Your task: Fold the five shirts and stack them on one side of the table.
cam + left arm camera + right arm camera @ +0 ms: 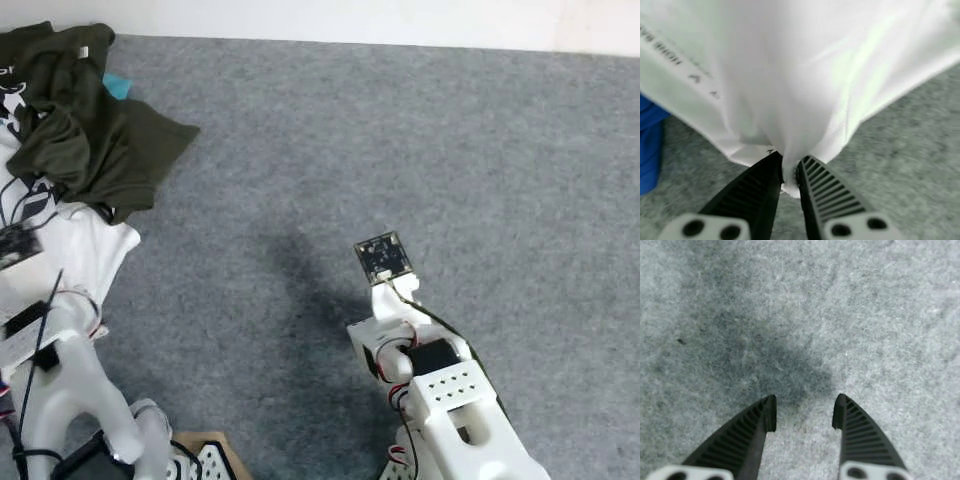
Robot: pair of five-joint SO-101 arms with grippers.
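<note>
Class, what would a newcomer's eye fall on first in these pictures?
A crumpled dark shirt at the far left corner of the grey table stands out. The left gripper is shut on a white shirt, while the right gripper hangs open over bare table.

**Two Arms, Two Grippers, Three Colours of Cloth**

Two robot arms stand along the lower edge of the high view, the left arm (60, 390) at lower left and the right arm (450, 400) at lower centre. Each carries one gripper, the left gripper (790, 175) and the right gripper (804, 415), two in all. Heaped at upper left are one white shirt (85, 250), dark green cloth (100, 150) whose number of shirts cannot be told, and one blue scrap (118, 87). One grey table (400, 150) carries them.
</note>
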